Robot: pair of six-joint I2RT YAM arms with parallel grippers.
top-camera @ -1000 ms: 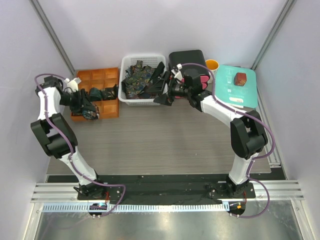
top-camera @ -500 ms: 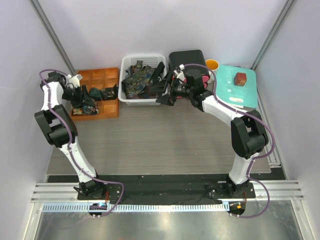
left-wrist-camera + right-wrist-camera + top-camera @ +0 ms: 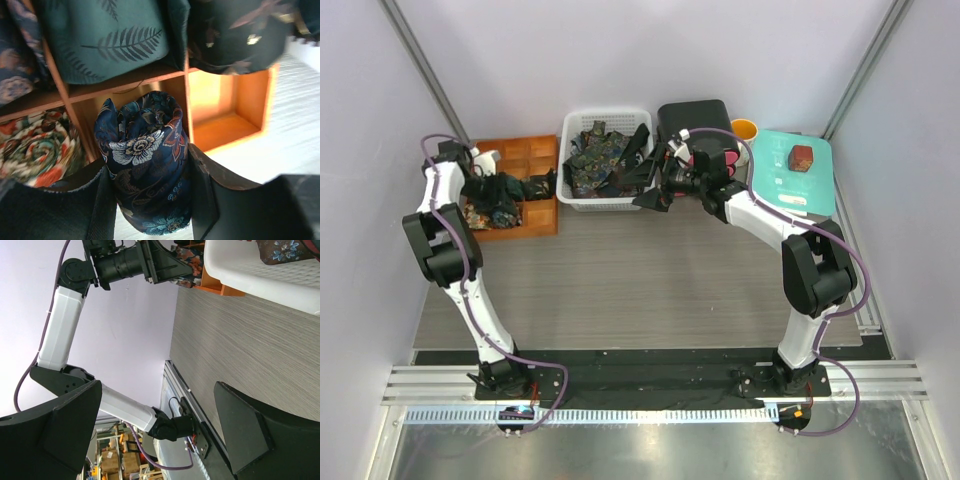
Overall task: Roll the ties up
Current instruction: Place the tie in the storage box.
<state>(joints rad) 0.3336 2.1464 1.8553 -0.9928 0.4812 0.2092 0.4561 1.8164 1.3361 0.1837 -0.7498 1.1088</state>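
Note:
My left gripper is shut on a rolled tie, navy with a white and blue flower print. It holds the roll at the front row of the orange compartment box, next to an empty compartment. Other rolled ties fill nearby compartments: a teal fern one, a dark one and a red-green one. In the top view the left gripper hangs over the box. Loose ties lie heaped in the white basket. My right gripper stands open and holds nothing at the basket's front right corner.
A black case and an orange cup stand behind the right arm. A teal tray at the back right carries a small red-brown box. The basket's wall shows above the open right gripper.
The left arm has lowered the rolled tie toward the box's front row. The right gripper shifted slightly, then held still.

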